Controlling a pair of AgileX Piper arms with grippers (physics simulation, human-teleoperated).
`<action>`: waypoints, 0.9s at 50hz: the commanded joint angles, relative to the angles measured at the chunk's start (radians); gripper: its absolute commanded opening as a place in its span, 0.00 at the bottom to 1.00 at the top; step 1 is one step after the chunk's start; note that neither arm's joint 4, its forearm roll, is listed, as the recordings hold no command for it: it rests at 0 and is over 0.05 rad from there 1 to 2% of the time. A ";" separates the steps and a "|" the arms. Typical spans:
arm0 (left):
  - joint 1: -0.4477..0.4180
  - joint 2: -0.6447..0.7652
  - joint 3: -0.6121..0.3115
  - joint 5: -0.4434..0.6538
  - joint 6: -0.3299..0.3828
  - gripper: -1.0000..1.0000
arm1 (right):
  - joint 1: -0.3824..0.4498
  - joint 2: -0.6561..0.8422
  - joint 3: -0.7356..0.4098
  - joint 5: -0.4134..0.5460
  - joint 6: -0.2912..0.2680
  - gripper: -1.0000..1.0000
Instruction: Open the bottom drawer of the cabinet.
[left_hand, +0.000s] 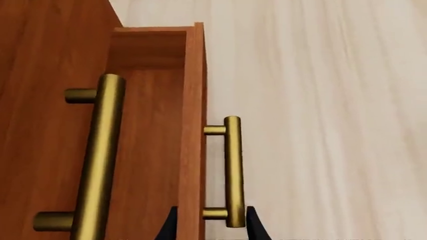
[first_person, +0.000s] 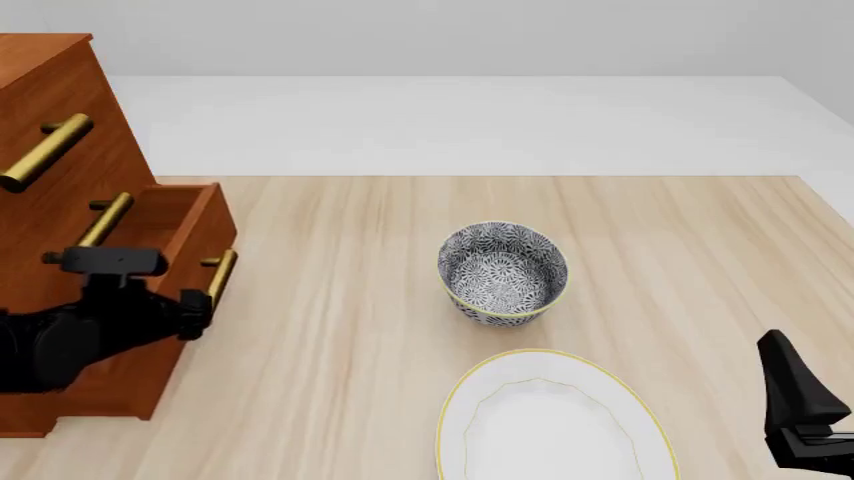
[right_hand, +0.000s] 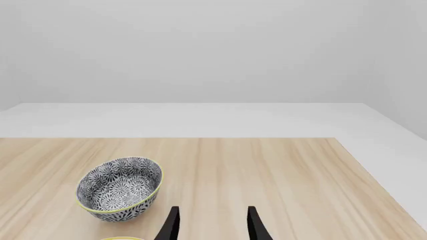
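The cabinet (first_person: 47, 100) stands at the table's left edge. Its bottom drawer (first_person: 200, 215) is pulled partway out, and the wrist view shows its empty inside (left_hand: 150, 145). The brass handle (first_person: 220, 272) on the drawer's front appears again in the left wrist view (left_hand: 232, 170). My left gripper (first_person: 203, 300) is open at that handle, and its fingertips (left_hand: 253, 225) straddle the bar's near end and the front panel's edge. My right gripper (first_person: 801, 410) is open and empty low at the front right, far from the cabinet; its fingers (right_hand: 255, 225) point over bare table.
The middle drawer's handle (left_hand: 100, 155) sits just above the open drawer. A patterned bowl (first_person: 503, 272) stands mid-table, also in the right wrist view (right_hand: 120, 187). A white plate with a yellow rim (first_person: 547, 425) lies in front of it.
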 joint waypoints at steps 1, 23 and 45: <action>-0.049 0.111 -0.020 0.095 0.016 1.00 | 0.000 0.000 0.000 0.000 0.000 1.00; -0.144 0.172 -0.013 0.121 -0.032 1.00 | 0.000 0.000 0.000 0.000 0.000 1.00; -0.234 0.286 -0.016 0.097 -0.052 1.00 | 0.000 0.000 0.000 0.000 0.000 1.00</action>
